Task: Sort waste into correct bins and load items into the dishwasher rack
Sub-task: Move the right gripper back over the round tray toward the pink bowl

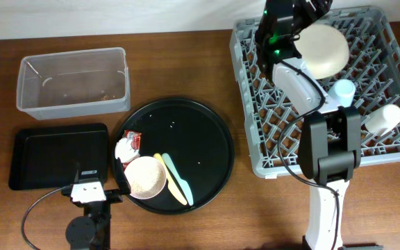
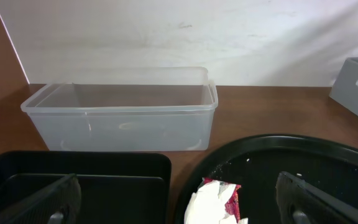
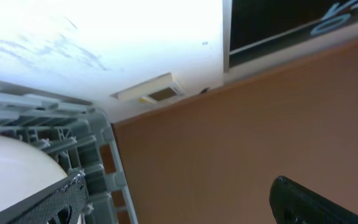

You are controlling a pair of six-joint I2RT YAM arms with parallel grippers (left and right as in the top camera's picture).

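Note:
The grey dishwasher rack (image 1: 283, 149) stands at the right. In it are the cream plate (image 1: 325, 50), a light blue cup (image 1: 342, 92) and a white cup (image 1: 384, 118). My right gripper (image 1: 292, 19) hangs open over the middle of the rack's far edge, next to the plate (image 3: 11, 168), with nothing between its fingers (image 3: 309, 202). My left gripper (image 2: 179, 204) is open and low, at the near left rim of the round tray, with the crumpled wrapper (image 2: 216, 202) just ahead of it. A small white bowl (image 1: 146, 177) holding rice-like grains sits beside the yellow utensil (image 1: 169, 177) and the green utensil (image 1: 180, 182).
The clear tub (image 1: 75, 82) stands at the back left and the shallow black rectangular tray (image 1: 57, 156) lies in front of it. The large round black tray (image 1: 200, 132) lies mid-table with a few loose grains on it. Bare wood separates it from the rack.

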